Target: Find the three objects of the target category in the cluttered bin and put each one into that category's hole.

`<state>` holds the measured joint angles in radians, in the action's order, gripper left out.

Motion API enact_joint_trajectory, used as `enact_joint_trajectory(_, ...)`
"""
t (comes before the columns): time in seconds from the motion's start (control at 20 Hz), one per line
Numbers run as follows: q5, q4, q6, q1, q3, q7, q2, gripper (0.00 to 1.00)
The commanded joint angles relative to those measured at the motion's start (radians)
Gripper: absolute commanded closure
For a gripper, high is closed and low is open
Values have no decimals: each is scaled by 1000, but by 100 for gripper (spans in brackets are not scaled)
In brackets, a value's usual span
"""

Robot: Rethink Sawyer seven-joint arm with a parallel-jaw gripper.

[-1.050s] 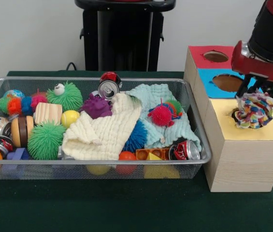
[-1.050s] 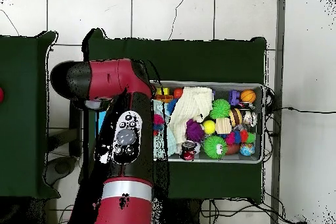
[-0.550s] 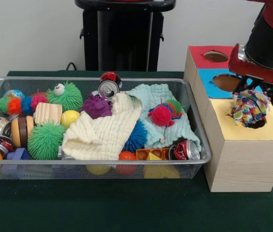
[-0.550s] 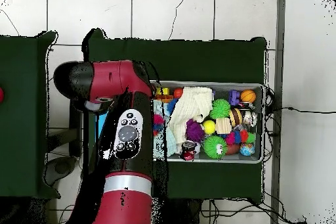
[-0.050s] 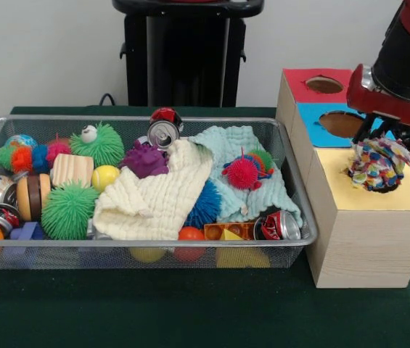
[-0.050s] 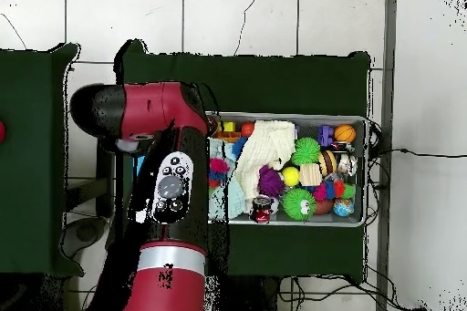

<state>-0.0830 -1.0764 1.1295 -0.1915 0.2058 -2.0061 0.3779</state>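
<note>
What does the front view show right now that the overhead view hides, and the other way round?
Front view only: the multicoloured rag toy sitting at the hole in the box's yellow section, with the red and blue sections behind. Overhead only: the arm's full upper length, covering that box. Both: the wire bin with the cream cloth among the clutter.

tool's tips hidden behind multicoloured ball [image 5: 379, 165]; arm [image 5: 406, 58] cut off
</note>
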Motion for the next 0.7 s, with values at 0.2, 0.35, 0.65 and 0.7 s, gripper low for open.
enact_joint_trajectory(0.2,-28,58,-135,-4,12,-309,-35,100)
enact_joint_trajectory(0.35,-66,72,-110,18,0,-322,-60,100)
enact_joint_trajectory(0.65,-99,133,-36,44,9,-321,-111,100)
enact_joint_trajectory(0.7,-103,130,-29,45,10,-315,-112,100)
